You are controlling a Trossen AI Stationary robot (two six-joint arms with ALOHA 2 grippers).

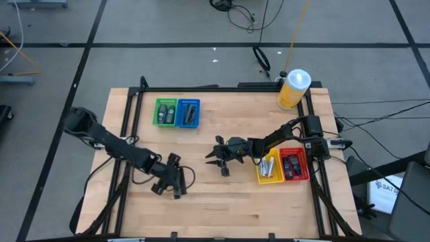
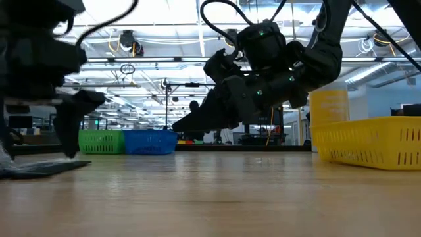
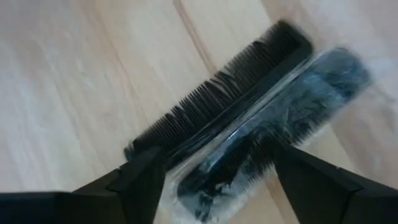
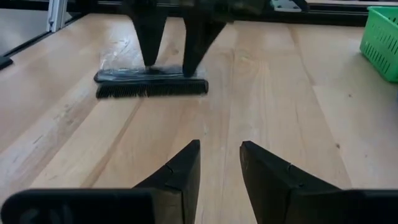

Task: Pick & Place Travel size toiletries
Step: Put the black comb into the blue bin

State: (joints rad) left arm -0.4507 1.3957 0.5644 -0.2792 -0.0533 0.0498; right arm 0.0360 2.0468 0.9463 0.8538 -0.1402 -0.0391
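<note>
Two black combs point(image 3: 249, 118), one plastic-wrapped

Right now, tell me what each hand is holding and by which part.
Neither holds anything. The left hand is open, its fingers astride the wrapped black comb near one end, not yet closed. The right hand hangs open and empty.

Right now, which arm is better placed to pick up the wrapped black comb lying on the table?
The left. The left gripper is open directly over the wrapped comb, one finger on each side. The right gripper is open too, but hangs near the table's middle, clearly apart from it.
</note>
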